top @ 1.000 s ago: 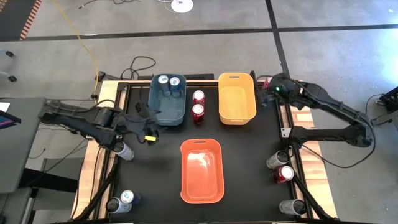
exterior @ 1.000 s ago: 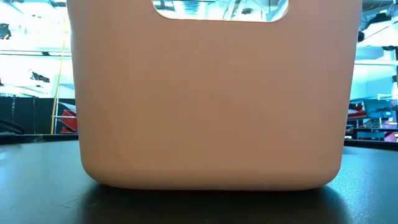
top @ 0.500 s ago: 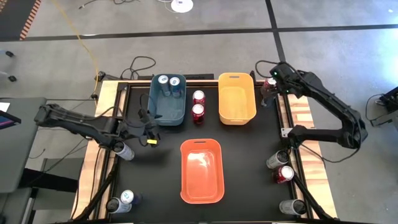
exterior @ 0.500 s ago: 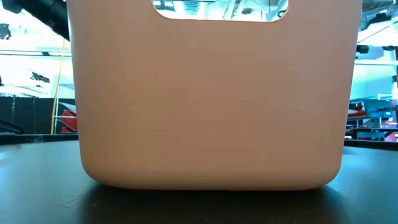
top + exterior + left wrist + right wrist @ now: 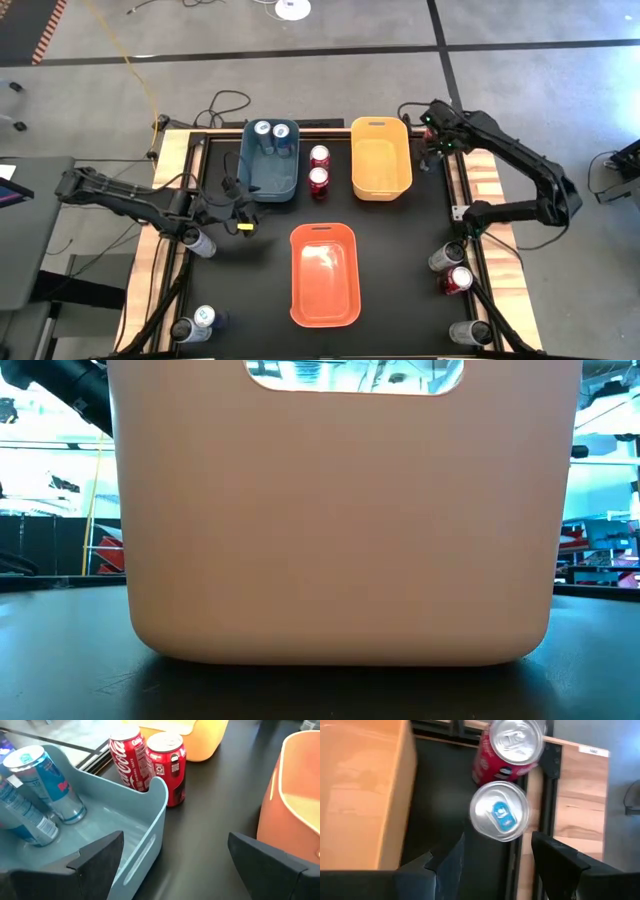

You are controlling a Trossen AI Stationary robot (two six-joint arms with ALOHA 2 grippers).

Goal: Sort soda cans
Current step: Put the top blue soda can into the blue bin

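Altogether we count three bins: blue bin (image 5: 270, 160) holding two upright blue cans (image 5: 272, 132), yellow bin (image 5: 380, 158), orange bin (image 5: 324, 273). Two red cans (image 5: 319, 168) stand upright between blue and yellow. Our left gripper (image 5: 170, 865) hovers open-jawed beside the blue bin; our right gripper (image 5: 492, 857) spreads above a silver-topped can (image 5: 499, 811) and a red can (image 5: 507, 750), both upright at the table's far right corner.

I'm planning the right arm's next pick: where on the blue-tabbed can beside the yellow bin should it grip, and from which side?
Grip the blue-tabbed can across its round side wall just under the rim, descending from straight above. It stands upright with the right gripper open over it. Straddle it on the sides away from the touching red can.
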